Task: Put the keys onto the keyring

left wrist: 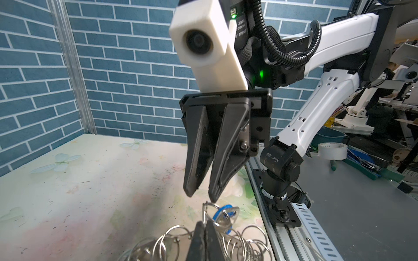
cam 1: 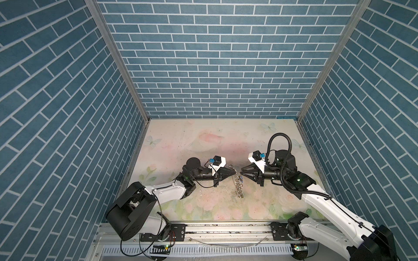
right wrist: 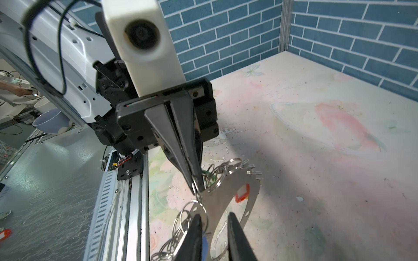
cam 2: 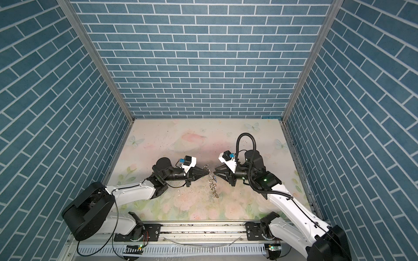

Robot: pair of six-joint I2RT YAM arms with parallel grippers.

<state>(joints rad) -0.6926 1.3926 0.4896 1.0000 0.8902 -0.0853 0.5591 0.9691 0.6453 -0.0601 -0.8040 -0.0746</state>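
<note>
Silvery keyring (right wrist: 248, 192) is clenched in the left pincer (right wrist: 196, 186). The right pincer (left wrist: 202, 197), part open and empty, is close to a blue-tagged key (left wrist: 226, 213). This looks like the threading step, and next it must pinch that key.

grippers showing: two, left gripper (cam 1: 235, 173) and right gripper (cam 1: 241, 171) | keyring (right wrist: 217, 203) showing: one | blue-tagged key (left wrist: 226, 214) showing: one | red tags showing: two, red tag (right wrist: 241, 193), far red tag (right wrist: 4, 235) | split rings (right wrist: 224, 168) overlapping: too tangled for counting
</note>
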